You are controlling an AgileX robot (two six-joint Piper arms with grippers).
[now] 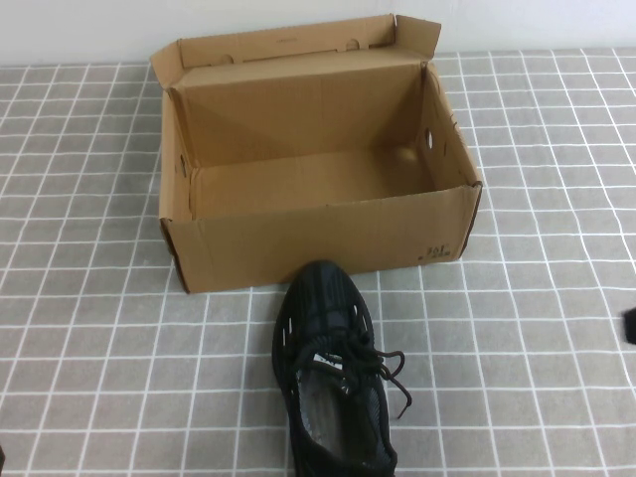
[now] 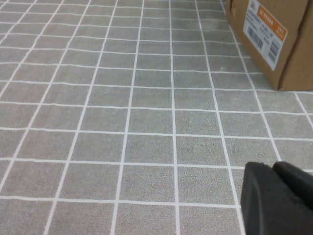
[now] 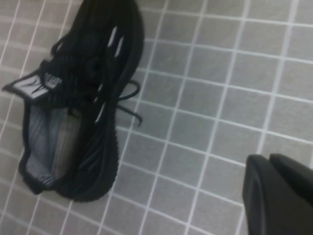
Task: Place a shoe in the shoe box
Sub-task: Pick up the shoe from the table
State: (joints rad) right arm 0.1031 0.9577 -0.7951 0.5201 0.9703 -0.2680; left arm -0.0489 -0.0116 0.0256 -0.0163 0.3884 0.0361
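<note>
The black knit shoe point(image 1: 333, 373) lies on the grey tiled table in front of the box, toe toward it and almost touching its front wall. The right wrist view shows the shoe point(image 3: 80, 103) with its grey lining up. The brown cardboard shoe box point(image 1: 318, 243) stands open and empty at the table's middle back, lid flap raised behind. Its labelled end shows in the left wrist view point(image 2: 283, 44). My left gripper point(image 2: 274, 169) is shut and empty, low at the near left. My right gripper point(image 3: 266, 161) is shut and empty, right of the shoe, and shows at the right edge point(image 1: 630, 325).
A white and orange barcode label point(image 2: 264, 29) sits on the box's left end. The grey tiled cloth point(image 1: 99, 328) covers the whole table. A white wall runs behind the box.
</note>
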